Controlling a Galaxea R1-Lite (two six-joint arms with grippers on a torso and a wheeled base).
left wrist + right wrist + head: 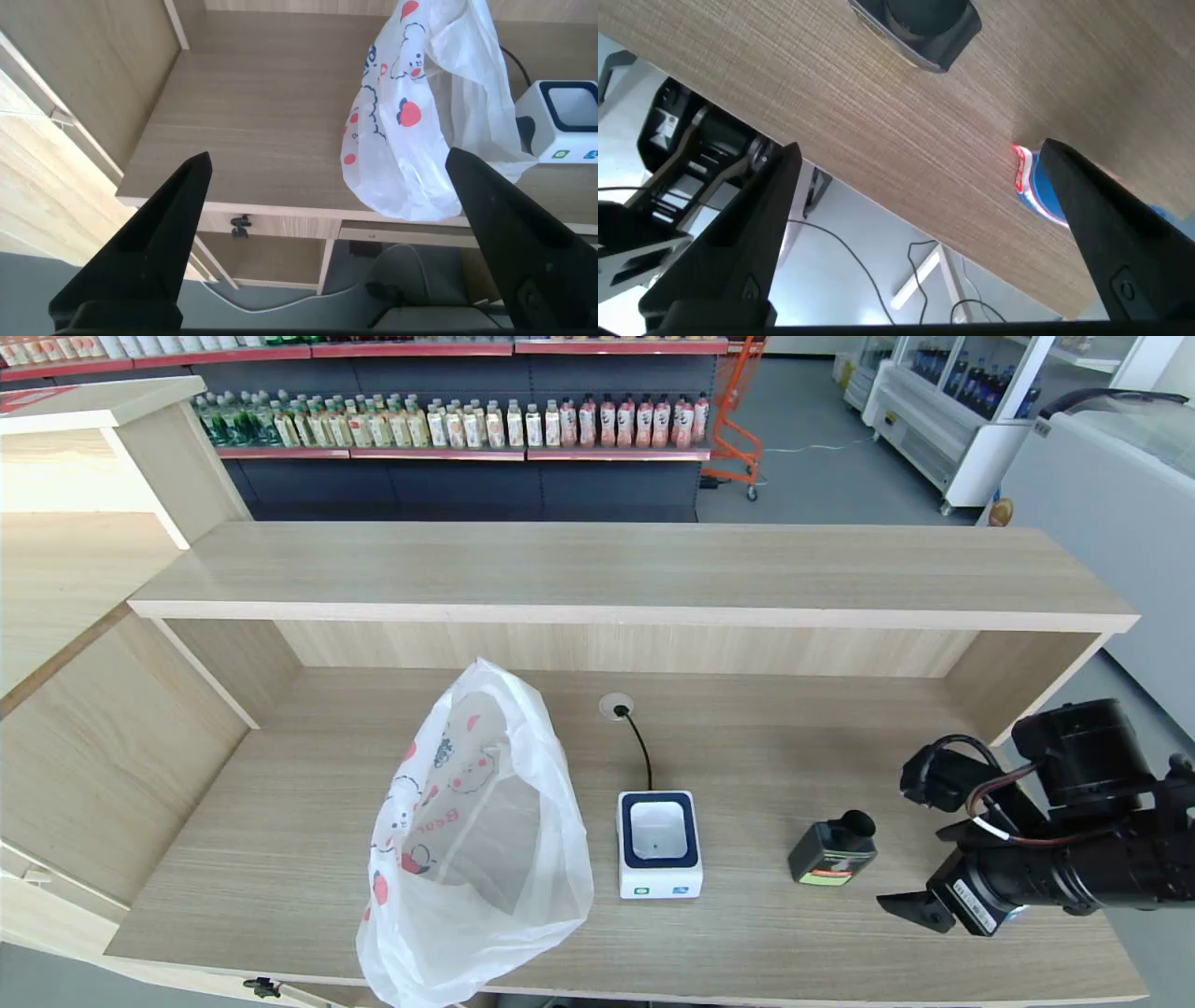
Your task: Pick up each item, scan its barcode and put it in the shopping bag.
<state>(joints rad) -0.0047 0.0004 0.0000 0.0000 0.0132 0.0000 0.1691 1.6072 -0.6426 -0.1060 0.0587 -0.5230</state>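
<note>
A: Shopping bag (476,840) first. Where is it?
B: On the left side of the counter (794,756), mouth open. The left claw (327,243) is wide open and empty, out by the front edge.
A: Next?
B: The white scanner (659,843), beside the bag. Then the dark bottle (833,851), apart.
A: Right claw (915,252)?
B: Wide open, empty, near the bottle. The right wrist view has a blue-and-red thing (1035,182) by one finger.

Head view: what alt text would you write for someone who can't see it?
A wooden shop counter holds, left to right, an open white shopping bag with cartoon print, a white barcode scanner and a small dark bottle with a black cap. The robot's right arm hangs just right of the bottle; drink shelves stand behind.
</note>
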